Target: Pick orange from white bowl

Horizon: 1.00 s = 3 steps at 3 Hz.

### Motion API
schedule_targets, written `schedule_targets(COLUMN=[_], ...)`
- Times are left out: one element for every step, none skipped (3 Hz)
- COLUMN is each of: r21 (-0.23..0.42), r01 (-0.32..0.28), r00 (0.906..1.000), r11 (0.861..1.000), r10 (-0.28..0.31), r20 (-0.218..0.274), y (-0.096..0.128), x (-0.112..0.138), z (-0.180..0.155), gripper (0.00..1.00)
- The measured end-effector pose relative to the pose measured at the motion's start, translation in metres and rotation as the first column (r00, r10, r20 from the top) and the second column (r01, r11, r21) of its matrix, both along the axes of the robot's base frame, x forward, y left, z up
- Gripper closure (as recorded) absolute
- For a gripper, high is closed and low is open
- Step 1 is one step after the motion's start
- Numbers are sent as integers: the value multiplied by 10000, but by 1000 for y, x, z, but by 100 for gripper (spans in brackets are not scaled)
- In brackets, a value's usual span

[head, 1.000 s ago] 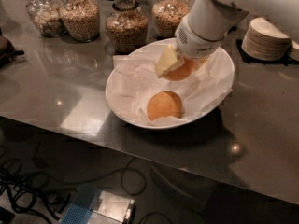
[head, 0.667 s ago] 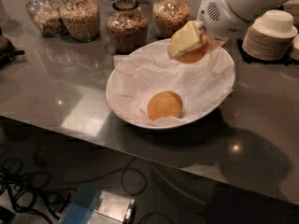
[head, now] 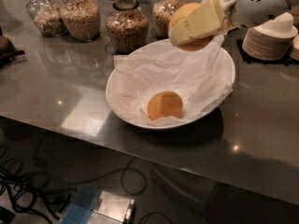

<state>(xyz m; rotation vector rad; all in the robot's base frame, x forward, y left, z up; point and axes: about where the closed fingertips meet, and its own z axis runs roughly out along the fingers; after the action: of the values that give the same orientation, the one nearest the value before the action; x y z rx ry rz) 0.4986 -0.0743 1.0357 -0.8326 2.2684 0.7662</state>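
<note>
Counter (head: 60, 92): gripper (head: 189, 28) w/ orange (head: 179, 11) above bowl (head: 110, 97) (?)

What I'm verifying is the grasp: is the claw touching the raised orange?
Touching. The camera view shows the claw, one yellow finger pressed flat across the orange, above the white bowl's far rim.

The counter (head: 60, 92) bears the white bowl (head: 110, 97), grain jars (head: 125, 29), stacked dishes (head: 265, 41) — the gripper (head: 189, 27) (clasping the orange (head: 179, 14)) hangs above.

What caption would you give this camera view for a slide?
The gripper, shut on an orange, holds it above the bowl; a second orange lies inside.
</note>
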Motion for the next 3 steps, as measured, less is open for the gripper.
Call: schedule_targets(r21=[-6,105,13], r01=[16,-1167,-3607], r00=[10000,9927,9290], r11=[10000,9931,9327], r10=[-16,1163,3591], r20=[2,334,893], y=[-1,6,23], x=[0,-12,-83], z=[0,7,27], gripper=[100,100,100])
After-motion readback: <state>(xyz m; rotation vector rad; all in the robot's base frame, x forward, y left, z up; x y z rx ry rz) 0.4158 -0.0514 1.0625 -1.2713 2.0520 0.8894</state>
